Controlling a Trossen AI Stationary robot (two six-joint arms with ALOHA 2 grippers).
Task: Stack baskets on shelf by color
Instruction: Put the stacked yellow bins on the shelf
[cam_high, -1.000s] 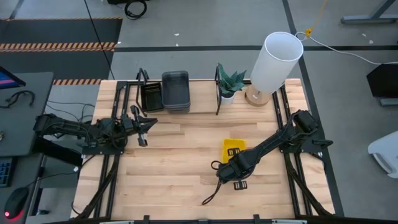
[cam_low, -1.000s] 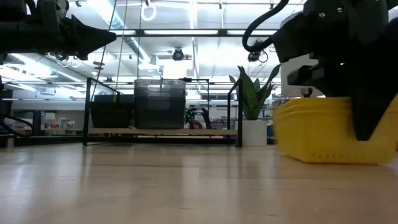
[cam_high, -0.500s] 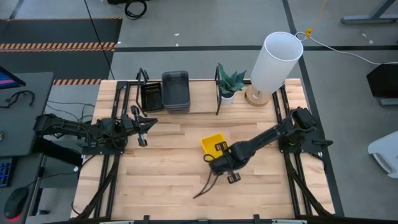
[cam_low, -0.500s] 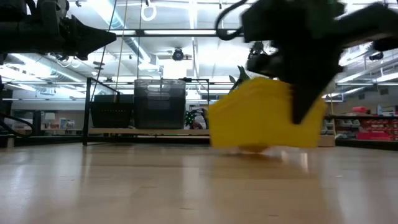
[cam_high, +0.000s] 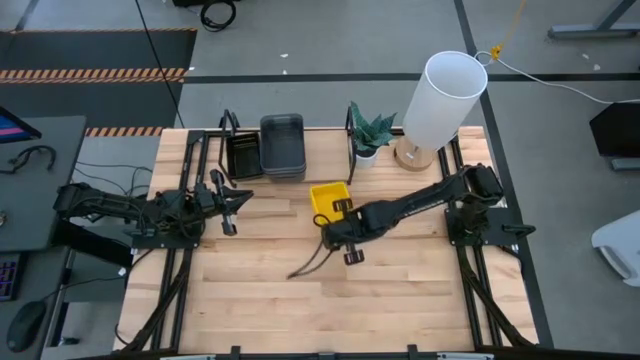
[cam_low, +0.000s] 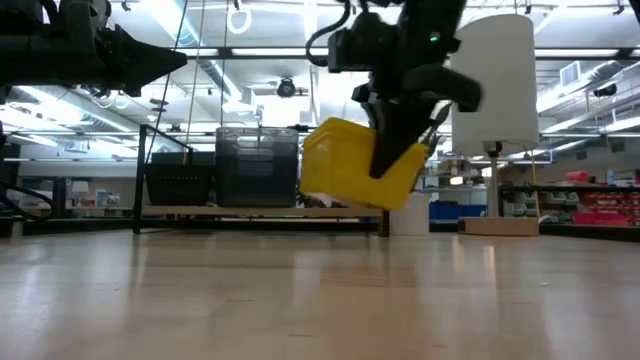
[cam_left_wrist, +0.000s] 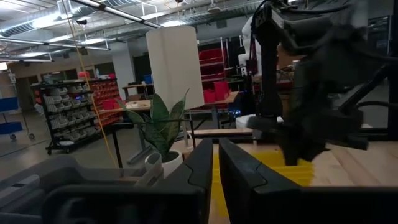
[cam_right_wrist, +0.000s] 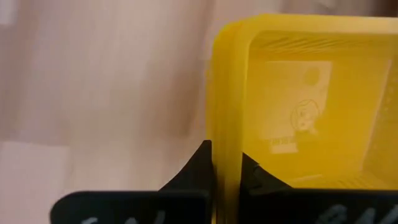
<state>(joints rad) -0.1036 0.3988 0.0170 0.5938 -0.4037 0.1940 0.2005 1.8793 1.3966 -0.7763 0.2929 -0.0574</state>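
The right tool (cam_high: 341, 213) pinches one wall of a yellow basket (cam_high: 329, 199), one finger inside the rim and one outside, as the right wrist view shows (cam_right_wrist: 292, 106). The basket hangs tilted above the wooden surface (cam_high: 260, 290), clear of it in the low view (cam_low: 355, 165), just in front of the shelf (cam_high: 290, 150) and near its right end post. On the shelf stand a stack of grey baskets (cam_high: 282, 145) and, to its left, a black basket (cam_high: 243, 155); the plank to the right of the grey stack looks free. The left tool (cam_high: 232, 200) hangs over the left part of the surface, its fingers pressed nearly together with only a narrow slit between them, holding nothing. Risks, as judged from this posture: the hold is on a single thin wall, so the tilted basket could pivot or slip out if the arm swings or brakes sharply. The bay between the grey stack and the right end post is narrow, so a skewed approach could catch the post or knock the grey stack askew. The potted plant (cam_high: 370, 135) and white lamp (cam_high: 440, 100) stand just beyond that post, and an overshoot to the right might topple them. Released while tilted, the basket could land on its edge and slide off the plank.
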